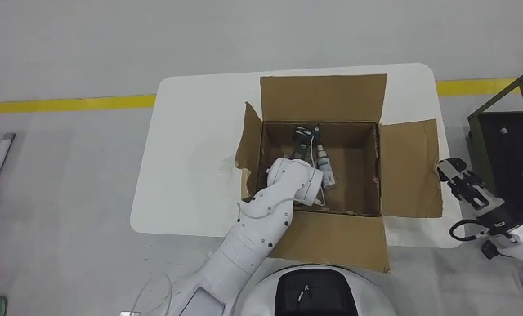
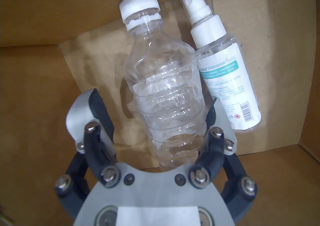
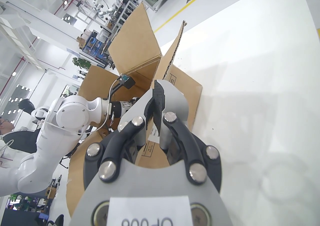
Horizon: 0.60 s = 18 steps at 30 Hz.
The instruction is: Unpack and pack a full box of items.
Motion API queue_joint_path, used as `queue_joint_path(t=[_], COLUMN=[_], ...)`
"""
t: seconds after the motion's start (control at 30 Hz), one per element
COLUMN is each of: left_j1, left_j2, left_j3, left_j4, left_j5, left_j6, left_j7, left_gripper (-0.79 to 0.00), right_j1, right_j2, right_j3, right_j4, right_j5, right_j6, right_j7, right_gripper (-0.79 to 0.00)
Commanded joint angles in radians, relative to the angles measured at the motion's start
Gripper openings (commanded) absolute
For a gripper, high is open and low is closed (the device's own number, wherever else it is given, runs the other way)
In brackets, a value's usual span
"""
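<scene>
A white, round-cornered worktop on a grey floor carried an open cardboard box, its four flaps splayed outward. Inside the box, on its bare cardboard bottom, lay a clear bottle with a white screw cap. Touching the bottle's side was a smaller spray bottle with a white nozzle and a printed label. The left claw was down in the box with jaws apart, straddling the bottle's lower body; one finger seemed to touch it and the other stood off. The bottle looked empty, so it was probably very light, with thin, ribbed, smooth walls. A hard pinch would likely dent it or squirt it out, so a gentle hold on the ribbed waist seemed best. The right claw was outside the box beside a side flap, pressed together and empty.
</scene>
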Motion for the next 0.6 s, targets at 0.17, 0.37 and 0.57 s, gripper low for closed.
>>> queue_joint_path(t=[0.17,0.37,0.57], left_j1=[0.006,0.003,0.007], left_j2=[-0.008,-0.017,-0.02], left_j3=[-0.003,-0.007,-0.018], left_j4=[0.014,0.037,0.006], left_j5=[0.002,0.007,0.028], left_j6=[-0.025,-0.033,-0.036], left_j7=[0.003,0.01,0.013], left_gripper=[-0.163,-0.539,-0.785], right_j1=[0.003,0.007,0.012], right_j2=[-0.001,-0.001,-0.002], right_j3=[-0.004,-0.01,-0.01], right_j4=[-0.002,0.002,0.005], right_j5=[-0.007,-0.013,-0.007], right_j6=[0.003,0.007,0.009], right_j7=[0.001,0.0,-0.005], right_gripper=[-0.785,-0.785,-0.785])
